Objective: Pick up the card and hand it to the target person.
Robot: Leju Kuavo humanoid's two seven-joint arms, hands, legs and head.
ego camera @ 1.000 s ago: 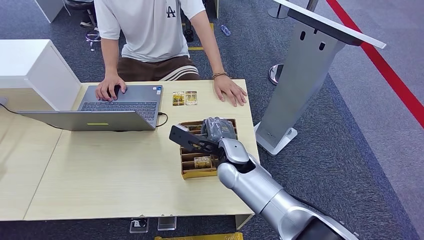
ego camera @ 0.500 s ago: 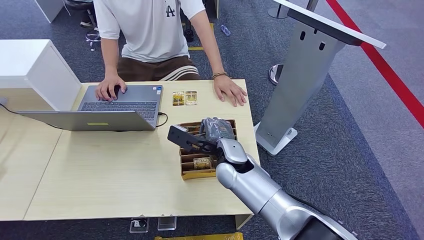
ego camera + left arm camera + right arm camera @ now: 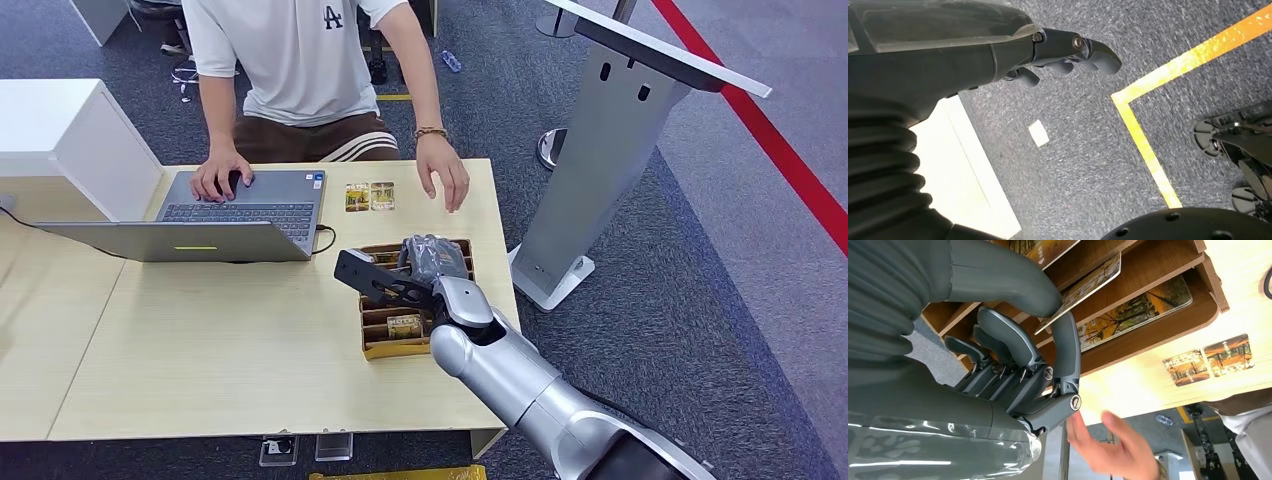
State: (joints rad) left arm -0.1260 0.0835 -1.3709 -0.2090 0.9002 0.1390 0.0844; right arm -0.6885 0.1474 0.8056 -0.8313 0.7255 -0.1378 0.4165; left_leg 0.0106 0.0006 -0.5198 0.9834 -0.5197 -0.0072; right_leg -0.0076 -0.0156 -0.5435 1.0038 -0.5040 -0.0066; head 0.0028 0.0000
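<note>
My right hand point(image 3: 432, 262) reaches down into the wooden card box point(image 3: 385, 346) near the table's right edge. In the right wrist view its thumb and a dark finger point(image 3: 1067, 342) pinch the near end of a card point(image 3: 1087, 285) with an autumn picture, which lies tilted in a slot of the box point(image 3: 1158, 335). More cards lie in the neighbouring slots. The seated person's hand point(image 3: 446, 178) hovers above the table just beyond the box, and its open palm point(image 3: 1113, 445) shows in the right wrist view. My left hand point(image 3: 1068, 52) hangs over the carpet, holding nothing.
Two loose cards point(image 3: 368, 196) lie on the table between the box and the person. An open laptop point(image 3: 240, 210) sits at the left under the person's other hand. A grey stand point(image 3: 600, 170) rises right of the table, and a white cabinet point(image 3: 60, 140) is at the left.
The person's hand has lifted off the table and drawn in toward the box. My right hand has shifted slightly left over the box.
</note>
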